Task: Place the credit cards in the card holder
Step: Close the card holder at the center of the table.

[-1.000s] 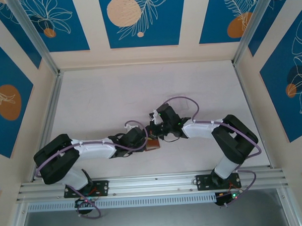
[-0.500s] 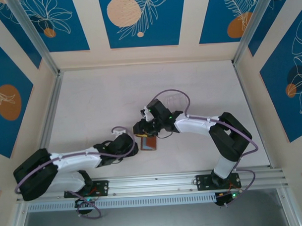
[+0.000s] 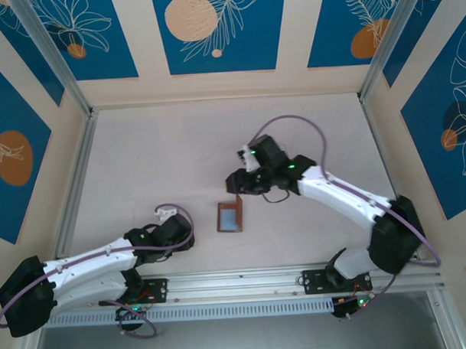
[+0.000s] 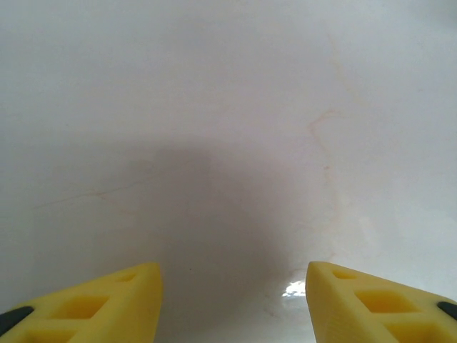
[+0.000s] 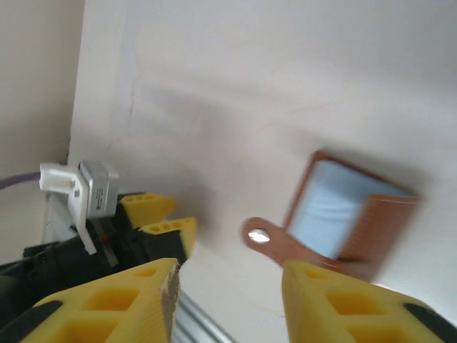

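Left fingers [image 4: 107, 307] and right fingers [image 5: 335, 300] are both released, I hold nothing; the card holder [image 3: 230, 216] lies open mid-frame on the worktop [image 3: 156, 162], grey-blue inside up, ready, I judge, for filling.

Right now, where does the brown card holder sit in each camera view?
Top external: the card holder lies open in mid-picture, to the right of the left hand.
Right wrist: right of centre, grey-blue inside up, snap tab pointing toward the left hand.
Left wrist: bare table ahead of the left hand's yellow fingers.
Shared landmark: the left hand.
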Robot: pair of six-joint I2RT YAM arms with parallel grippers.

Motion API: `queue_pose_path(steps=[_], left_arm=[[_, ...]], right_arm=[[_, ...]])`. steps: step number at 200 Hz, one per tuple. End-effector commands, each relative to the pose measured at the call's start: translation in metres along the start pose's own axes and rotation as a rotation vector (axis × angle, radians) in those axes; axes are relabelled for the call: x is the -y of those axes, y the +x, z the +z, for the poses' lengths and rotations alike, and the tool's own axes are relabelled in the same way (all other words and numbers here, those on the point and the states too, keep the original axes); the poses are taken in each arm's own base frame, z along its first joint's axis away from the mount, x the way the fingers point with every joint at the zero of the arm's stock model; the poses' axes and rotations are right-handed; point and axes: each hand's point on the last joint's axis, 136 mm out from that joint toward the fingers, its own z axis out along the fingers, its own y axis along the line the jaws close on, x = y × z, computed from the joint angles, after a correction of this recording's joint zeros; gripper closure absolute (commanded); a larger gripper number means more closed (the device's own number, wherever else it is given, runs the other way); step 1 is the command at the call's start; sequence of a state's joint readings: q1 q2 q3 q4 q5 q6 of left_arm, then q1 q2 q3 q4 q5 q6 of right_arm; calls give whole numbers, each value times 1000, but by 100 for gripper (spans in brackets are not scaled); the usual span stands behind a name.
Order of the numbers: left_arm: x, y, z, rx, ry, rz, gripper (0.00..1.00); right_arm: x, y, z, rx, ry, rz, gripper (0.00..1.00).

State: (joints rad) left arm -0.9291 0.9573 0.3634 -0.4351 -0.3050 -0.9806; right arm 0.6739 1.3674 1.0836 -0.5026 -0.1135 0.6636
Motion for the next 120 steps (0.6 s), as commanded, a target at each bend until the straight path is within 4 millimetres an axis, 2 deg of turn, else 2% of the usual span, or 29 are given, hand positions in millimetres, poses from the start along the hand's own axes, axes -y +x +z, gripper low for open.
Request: queue_pose_path(steps=[1,16,25,54,74,93,120], left_arm=[[6,-11,-3,16,-9,57,45],[20,-17,-5,20,31,89,45],[27,-21,-6,23,52,102,44],[51,-28,-12,20,130,151,40],[67,-29,-12,-3,180,192,37],[84,-27,-10,-33,230,223,36],[102,-29,-4,-59,266,252,36]], right_arm=[[68,38,-2,-91,236,81,71],[74,52,14,-142,234,100,86],[74,57,24,-162,227,103,93],[65,61,59,-222,202,90,98],[54,59,79,-247,184,52,97],[49,56,98,-275,156,52,86],[51,57,113,-297,182,44,78]])
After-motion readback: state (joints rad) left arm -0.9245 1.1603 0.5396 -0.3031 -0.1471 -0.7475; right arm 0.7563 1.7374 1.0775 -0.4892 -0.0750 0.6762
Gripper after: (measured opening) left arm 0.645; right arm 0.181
